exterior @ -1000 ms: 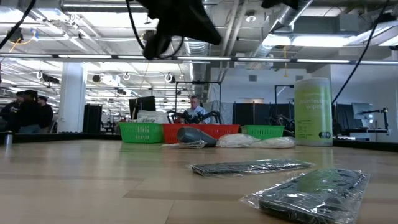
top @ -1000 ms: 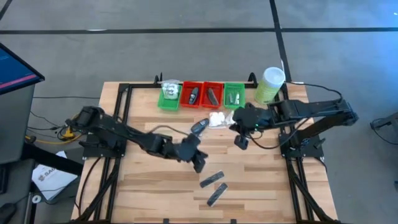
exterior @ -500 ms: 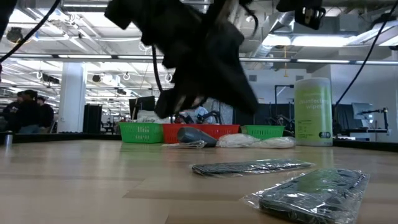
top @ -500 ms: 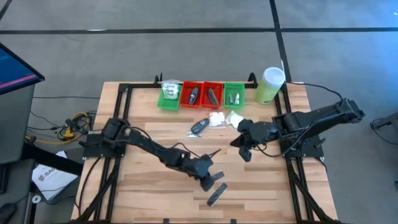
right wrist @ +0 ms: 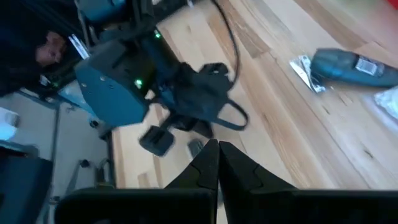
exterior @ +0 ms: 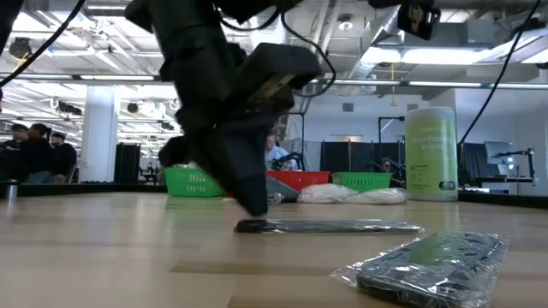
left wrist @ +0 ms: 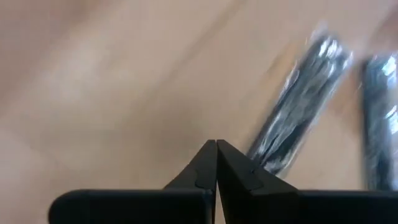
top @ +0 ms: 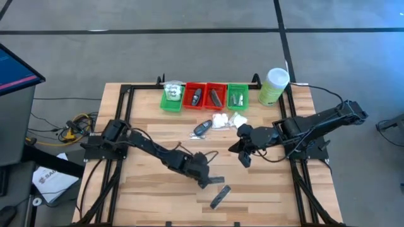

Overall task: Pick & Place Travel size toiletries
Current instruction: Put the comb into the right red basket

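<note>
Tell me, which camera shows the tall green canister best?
The low view: the canister stands upright in full side profile at the table's far end, its label visible. The high view shows only its white lid and part of its side. Neither wrist view shows it.

Left wrist view: two dark grey flat bars (left wrist: 298,118) motion-blurred, the farther one (left wrist: 379,118) cut by the frame edge. Low view: left gripper (exterior: 253,205) hides part of the red tray (exterior: 295,180). High view: tray contents too small to identify.

Overhead and table-level cameras share the table (top: 145,189); wrist cameras look close past fingers (left wrist: 208,163).
</note>
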`<state>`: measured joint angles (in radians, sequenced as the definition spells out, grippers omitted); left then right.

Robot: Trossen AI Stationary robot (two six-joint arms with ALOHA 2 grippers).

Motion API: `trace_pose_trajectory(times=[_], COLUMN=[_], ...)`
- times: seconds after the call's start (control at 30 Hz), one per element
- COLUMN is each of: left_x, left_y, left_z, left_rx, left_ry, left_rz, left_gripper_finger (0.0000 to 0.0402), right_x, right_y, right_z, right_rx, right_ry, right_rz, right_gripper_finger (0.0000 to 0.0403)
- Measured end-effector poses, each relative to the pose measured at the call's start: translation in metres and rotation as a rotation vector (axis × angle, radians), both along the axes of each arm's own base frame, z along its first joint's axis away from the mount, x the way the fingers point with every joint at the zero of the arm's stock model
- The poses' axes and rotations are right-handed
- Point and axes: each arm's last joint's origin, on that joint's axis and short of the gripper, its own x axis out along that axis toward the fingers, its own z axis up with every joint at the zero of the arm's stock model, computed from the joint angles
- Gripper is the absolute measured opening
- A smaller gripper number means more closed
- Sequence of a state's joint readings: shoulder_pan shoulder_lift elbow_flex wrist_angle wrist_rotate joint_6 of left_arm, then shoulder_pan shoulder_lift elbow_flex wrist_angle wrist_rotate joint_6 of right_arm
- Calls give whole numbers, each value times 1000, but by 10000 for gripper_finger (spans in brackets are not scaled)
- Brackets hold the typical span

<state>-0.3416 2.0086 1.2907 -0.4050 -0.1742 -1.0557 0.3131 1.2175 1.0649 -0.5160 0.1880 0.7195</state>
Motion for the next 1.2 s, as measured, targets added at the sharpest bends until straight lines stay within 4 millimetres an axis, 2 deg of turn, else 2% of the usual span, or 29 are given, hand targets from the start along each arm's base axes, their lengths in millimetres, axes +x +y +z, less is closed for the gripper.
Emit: trace_pose_trajectory(times=[0.2, 0.33, 0.47, 0.57, 0.77, 0.87, 1.07, 1.2], left_x=[0, -1, -2, 0, 2, 3, 4, 5], left_y=[9, 8, 2, -4, -11, -13, -16, -19], left_z=[29, 44, 39, 28, 14, 9, -6, -13], left_rx=[44, 42, 10, 1, -40, -50, -92, -106], left_ry=[-101, -145, -132, -111, -83, -78, -34, -22], left_rz=[10, -33, -67, -85, -96, -93, -111, -112], left_gripper_finger=[0, 0, 0, 0, 0, 0, 0, 0], right_x=[8, 15, 23, 28, 43, 46, 53, 53], right_y=[-1, 4, 18, 33, 64, 68, 68, 64], right_z=[-7, -24, -44, -60, -83, -92, -91, -94], right_rx=[-2, -40, -75, -101, -133, -153, -175, -185], right_ry=[26, 117, 207, 257, 227, 239, 180, 200], right_rz=[-15, 18, 97, 150, 260, 291, 319, 321], right_gripper_finger=[0, 0, 0, 0, 0, 0, 0, 0])
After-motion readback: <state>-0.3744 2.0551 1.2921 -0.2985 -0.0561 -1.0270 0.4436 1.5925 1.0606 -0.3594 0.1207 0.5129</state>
